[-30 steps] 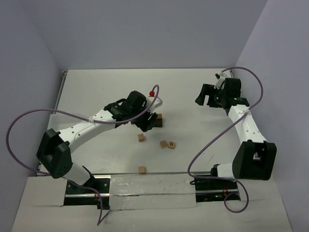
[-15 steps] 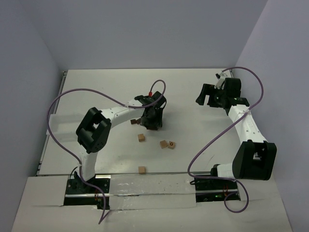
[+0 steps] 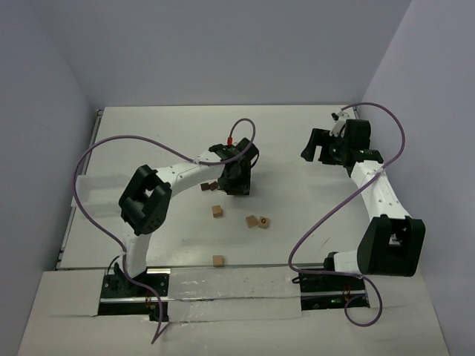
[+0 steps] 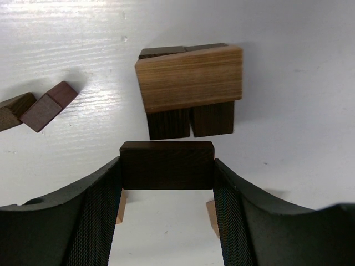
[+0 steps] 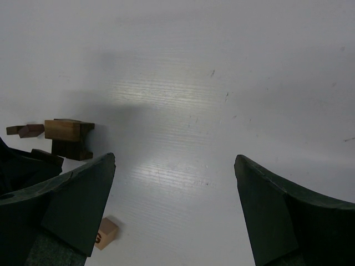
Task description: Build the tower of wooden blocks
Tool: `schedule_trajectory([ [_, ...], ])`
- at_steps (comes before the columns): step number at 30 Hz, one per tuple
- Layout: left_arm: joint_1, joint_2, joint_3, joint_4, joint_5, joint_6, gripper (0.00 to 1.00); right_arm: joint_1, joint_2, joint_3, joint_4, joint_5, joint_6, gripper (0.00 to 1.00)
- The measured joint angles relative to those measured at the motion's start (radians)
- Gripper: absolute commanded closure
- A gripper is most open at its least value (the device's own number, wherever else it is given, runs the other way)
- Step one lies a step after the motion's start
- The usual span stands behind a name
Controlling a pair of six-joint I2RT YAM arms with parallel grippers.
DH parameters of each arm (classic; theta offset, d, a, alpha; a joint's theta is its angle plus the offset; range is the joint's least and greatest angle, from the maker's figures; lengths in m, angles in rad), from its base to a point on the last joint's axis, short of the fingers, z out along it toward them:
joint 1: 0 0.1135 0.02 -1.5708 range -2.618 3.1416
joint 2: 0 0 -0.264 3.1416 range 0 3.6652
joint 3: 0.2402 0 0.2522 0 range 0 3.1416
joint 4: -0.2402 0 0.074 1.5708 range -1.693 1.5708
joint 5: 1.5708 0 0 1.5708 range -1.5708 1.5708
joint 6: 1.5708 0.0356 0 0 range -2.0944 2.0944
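Left gripper (image 4: 166, 180) clamped on dark brown block (image 4: 166, 160), held just beside wood block tower (image 4: 188, 105)

Tower mid-table (image 3: 297, 148): tan slab (image 4: 188, 77) across two dark uprights (image 4: 169, 123); loose tan blocks (image 3: 217, 211) nearby; right gripper (image 5: 175, 166) spread wide, empty, well apart

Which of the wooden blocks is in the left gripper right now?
The long dark brown block, clamped crosswise between the fingers of the left gripper, just short of the tan-topped stack. Every other block rests on the table or in that stack.

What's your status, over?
Left pincer shut on dark brown wooden block, close to tan-topped wood block tower. Right pincer open, empty. Nothing between block and tower.
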Motion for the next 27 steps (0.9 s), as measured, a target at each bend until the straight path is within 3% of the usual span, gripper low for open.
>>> schedule_trajectory([
  [11, -0.034, 0.004, 0.048, 0.006, -0.101, -0.045, 1.00, 0.000, 0.000, 0.000, 0.000, -0.001, 0.000, 0.05],
  [27, -0.085, 0.064, 0.095, 0.000, -0.192, -0.079, 0.86, 0.000, 0.000, 0.000, 0.000, -0.001, 0.000, 0.05],
])
